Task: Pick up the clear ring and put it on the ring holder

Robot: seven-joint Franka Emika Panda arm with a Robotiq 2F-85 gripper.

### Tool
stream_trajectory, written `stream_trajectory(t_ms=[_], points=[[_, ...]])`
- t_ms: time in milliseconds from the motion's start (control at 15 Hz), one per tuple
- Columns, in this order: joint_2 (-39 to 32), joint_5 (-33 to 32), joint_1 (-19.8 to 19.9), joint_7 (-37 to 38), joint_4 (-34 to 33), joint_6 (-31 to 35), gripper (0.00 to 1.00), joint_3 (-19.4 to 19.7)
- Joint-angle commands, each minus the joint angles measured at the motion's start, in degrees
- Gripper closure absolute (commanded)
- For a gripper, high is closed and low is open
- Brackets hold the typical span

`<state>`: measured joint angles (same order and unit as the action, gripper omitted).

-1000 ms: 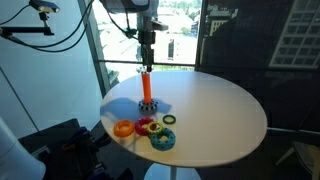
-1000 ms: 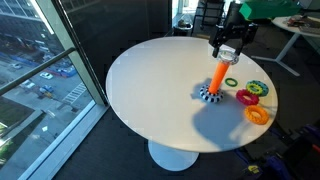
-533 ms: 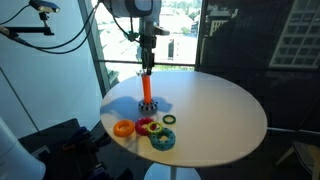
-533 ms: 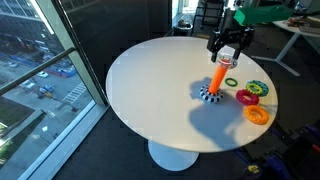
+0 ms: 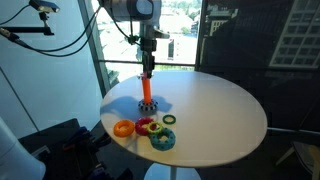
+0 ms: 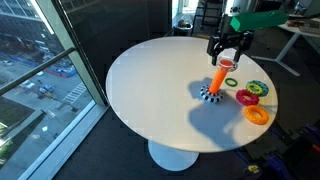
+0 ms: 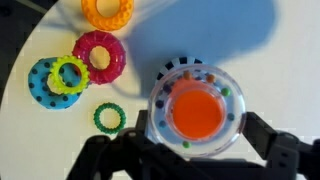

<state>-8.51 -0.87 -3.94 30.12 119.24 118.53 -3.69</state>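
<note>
Fingers (image 7: 272,142) bracket clear ring (image 7: 231,116) over ring holder (image 5: 146,91) — wrist view and exterior view 2.

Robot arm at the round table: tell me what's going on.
The Robotiq gripper hangs directly above the thin upright orange-red peg holder. In the wrist view the clear translucent plastic ring sits around the peg, between the fingers; whether the jaws grip it cannot be told. Nearby on the white table lie other coloured rings.
</note>
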Motion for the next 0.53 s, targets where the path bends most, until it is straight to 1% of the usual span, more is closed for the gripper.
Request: stream_trajectory(t_ms=[0, 467], points=[[-1.26, -2.19, -1.31, 2.97, -0.94, 0.34, 0.31, 0.91], [-2.97, -1.75, -1.91, 3.08, -0.5, 2.41, 0.31, 1.36]])
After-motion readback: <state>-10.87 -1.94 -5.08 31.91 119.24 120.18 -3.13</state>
